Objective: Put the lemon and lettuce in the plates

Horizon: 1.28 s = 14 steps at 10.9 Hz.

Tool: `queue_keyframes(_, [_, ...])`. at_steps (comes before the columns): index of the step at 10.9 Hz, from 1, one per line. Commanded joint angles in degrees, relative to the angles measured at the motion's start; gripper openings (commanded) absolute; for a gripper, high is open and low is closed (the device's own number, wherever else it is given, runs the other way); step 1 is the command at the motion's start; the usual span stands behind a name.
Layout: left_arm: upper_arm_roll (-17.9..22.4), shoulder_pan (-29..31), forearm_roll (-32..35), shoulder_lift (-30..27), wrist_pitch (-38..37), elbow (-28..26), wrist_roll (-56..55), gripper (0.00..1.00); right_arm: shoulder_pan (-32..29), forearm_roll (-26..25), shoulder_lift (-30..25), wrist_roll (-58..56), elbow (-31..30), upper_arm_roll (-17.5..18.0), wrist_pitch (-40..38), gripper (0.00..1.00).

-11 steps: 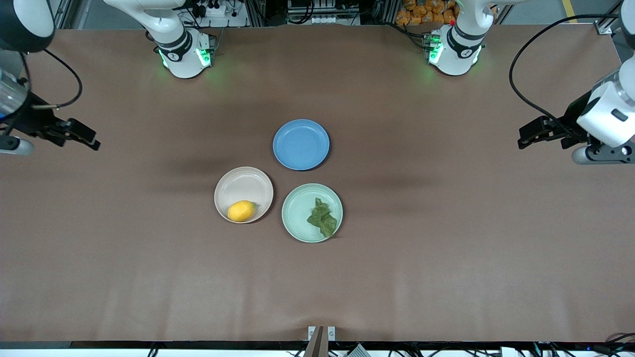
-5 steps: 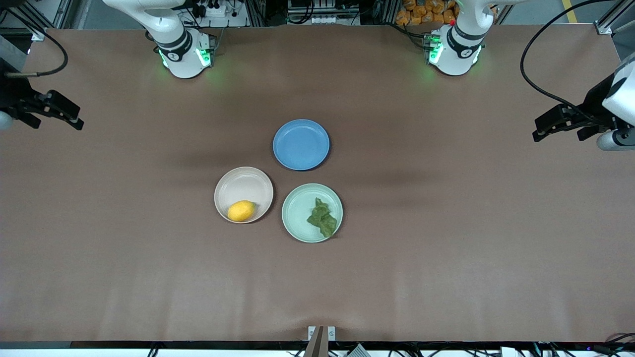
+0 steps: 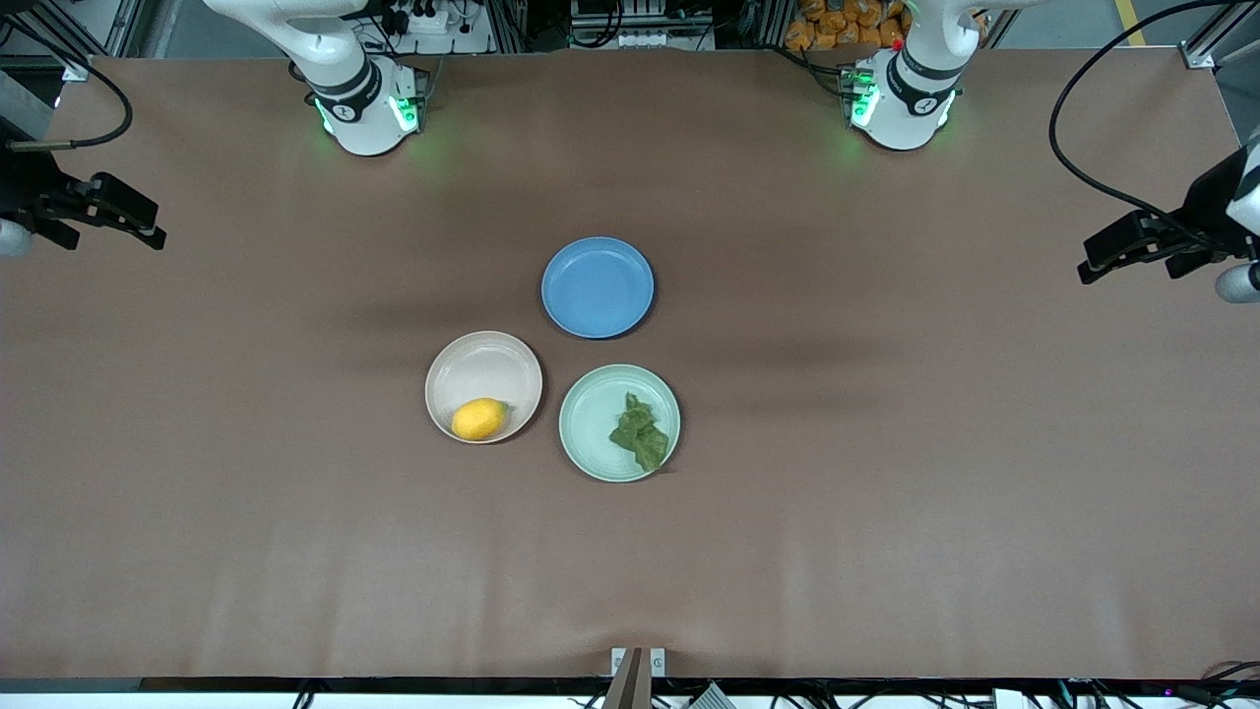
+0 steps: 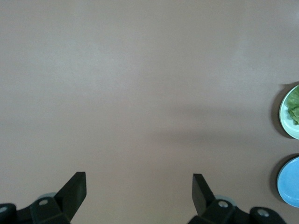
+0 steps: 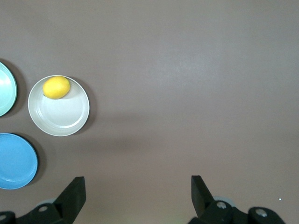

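- The lemon (image 3: 479, 418), a small oval yellow fruit, lies in the beige-pink plate (image 3: 483, 369) at about 7 o'clock inside the rim, touching the plate's wall on the side nearer the front camera.
- The lettuce (image 3: 639, 431), a ruffled dark green leaf, lies in the mint green plate (image 3: 591, 423) at about 4 o'clock, reaching to the rim.
- The blue plate (image 3: 598, 287) holds nothing; it sits farther from the front camera than the other two, at 12 o'clock of the cluster.
- All three plates are round, shallow, smooth and rimmed, close together near the middle of the table (image 3: 886, 512) but not touching.
- The table is covered in a matte brown sheet with faint creases; wide bare surface runs from the plates to every edge.
- The left end effector (image 3: 1107, 258) hangs over the left arm's end of the table, fingers spread wide, holding nothing.
- The right end effector (image 3: 133, 215) hangs over the right arm's end of the table, fingers also spread wide and empty.
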Motion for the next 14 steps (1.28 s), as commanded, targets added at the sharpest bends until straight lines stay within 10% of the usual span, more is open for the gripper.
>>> queue_keyframes(1, [0.35, -0.08, 1.01, -0.40, -0.80, -0.16, 1.32, 1.00, -0.02, -0.18, 1.48, -0.61, 2.54, 0.02, -1.54, 1.00])
queue_keyframes(14, [-0.44, -0.60, 0.66, 0.92, -0.80, -0.07, 0.44, 1.00, -0.64, -0.36, 3.24, -0.25, 10.18, -0.15, -4.86, 1.00])
